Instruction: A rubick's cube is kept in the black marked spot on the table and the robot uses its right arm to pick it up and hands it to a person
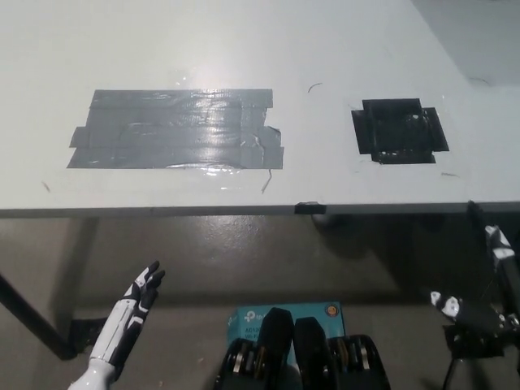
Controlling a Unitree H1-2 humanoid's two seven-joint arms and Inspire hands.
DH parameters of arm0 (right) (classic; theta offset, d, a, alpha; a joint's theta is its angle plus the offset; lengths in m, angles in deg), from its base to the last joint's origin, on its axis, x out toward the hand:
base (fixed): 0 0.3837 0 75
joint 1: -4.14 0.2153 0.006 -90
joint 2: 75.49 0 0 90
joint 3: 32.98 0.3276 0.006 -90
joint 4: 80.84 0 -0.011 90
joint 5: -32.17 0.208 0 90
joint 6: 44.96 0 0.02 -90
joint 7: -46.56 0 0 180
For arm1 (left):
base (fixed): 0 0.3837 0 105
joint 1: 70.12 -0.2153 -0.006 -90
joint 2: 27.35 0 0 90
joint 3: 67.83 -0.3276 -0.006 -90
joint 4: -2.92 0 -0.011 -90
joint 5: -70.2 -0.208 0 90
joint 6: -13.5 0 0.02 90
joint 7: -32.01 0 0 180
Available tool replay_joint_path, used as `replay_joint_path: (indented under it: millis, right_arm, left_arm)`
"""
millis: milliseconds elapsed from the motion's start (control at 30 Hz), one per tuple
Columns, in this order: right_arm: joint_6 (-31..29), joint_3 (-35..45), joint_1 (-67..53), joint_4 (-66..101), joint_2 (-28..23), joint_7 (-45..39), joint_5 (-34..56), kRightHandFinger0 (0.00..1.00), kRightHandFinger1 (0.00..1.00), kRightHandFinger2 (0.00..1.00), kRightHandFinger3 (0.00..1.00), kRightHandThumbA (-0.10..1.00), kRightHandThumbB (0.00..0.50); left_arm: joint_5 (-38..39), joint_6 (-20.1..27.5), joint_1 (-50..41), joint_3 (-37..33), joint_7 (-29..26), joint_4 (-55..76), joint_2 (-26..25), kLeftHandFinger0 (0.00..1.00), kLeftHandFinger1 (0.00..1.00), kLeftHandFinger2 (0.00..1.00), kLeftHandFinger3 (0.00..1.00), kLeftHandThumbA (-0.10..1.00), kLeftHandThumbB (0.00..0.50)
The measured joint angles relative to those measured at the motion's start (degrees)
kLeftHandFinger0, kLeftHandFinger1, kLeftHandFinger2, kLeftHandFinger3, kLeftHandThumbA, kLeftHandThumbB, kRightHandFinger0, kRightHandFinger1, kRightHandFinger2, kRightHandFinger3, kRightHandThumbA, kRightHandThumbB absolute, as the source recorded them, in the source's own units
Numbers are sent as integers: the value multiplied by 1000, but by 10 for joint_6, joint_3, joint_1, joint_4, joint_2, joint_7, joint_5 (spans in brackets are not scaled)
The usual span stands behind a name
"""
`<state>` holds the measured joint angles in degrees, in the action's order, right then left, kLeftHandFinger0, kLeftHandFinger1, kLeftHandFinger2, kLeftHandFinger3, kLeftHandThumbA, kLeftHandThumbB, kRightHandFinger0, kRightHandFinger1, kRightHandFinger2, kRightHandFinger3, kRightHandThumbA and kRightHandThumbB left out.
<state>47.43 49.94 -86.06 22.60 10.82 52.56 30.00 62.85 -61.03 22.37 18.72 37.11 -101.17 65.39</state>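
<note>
Nothing stands on the black marked spot [400, 130] or anywhere around it on the table [325, 49]; only flat grey tape [177, 128] lies well to its left.

Left robot hand [138, 296] and right robot hand [487, 284] hang low, fingers spread

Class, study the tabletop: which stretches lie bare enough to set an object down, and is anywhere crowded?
Nothing stands on the table. Bare stretches: between the grey tape patch and the black marked spot, and the whole far side. Nowhere crowded; the left hand and right hand are below the table's edge.
</note>
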Motion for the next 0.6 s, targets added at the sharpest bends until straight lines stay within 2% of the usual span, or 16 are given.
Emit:
replay_joint_path:
  millis: [33, 67, 167, 267, 333, 433, 600]
  right_arm:
    - [-12, 4, -2, -12, 2, -3, 6, 1000, 1000, 1000, 1000, 853, 100]
    - [-19, 6, -3, -24, 5, -5, 11, 1000, 1000, 1000, 1000, 845, 102]
    - [-44, 14, 0, -75, 14, -14, 21, 1000, 1000, 1000, 1000, 785, 68]
    - [-65, 20, 5, -138, 28, -25, 31, 1000, 1000, 1000, 1000, 778, 80]
    - [-72, 22, 10, -165, 38, -32, 38, 1000, 1000, 1000, 1000, 799, 90]
    - [-82, 25, 19, -181, 45, -40, 42, 1000, 1000, 1000, 1000, 804, 85]
    - [-102, 32, 36, -202, 45, -50, 43, 1000, 1000, 1000, 1000, 793, 78]
  left_arm:
    - [-1, 0, -1, 0, 0, 0, 0, 1000, 1000, 1000, 1000, 1000, 288]
    - [-2, 0, 0, -1, 0, 0, 0, 1000, 1000, 1000, 1000, 1000, 288]
    - [-5, 1, 0, -1, 0, 0, 0, 1000, 1000, 1000, 1000, 1000, 288]
    - [-5, 1, 0, -1, 0, 0, 0, 1000, 1000, 1000, 1000, 1000, 293]
    - [-5, 1, 2, -1, 0, 0, -1, 1000, 1000, 1000, 1000, 1000, 272]
    - [-5, 1, 8, -1, 0, 0, -1, 1000, 1000, 1000, 1000, 1000, 257]
    - [-3, 4, 22, 2, 0, -8, -1, 1000, 1000, 1000, 1000, 1000, 260]
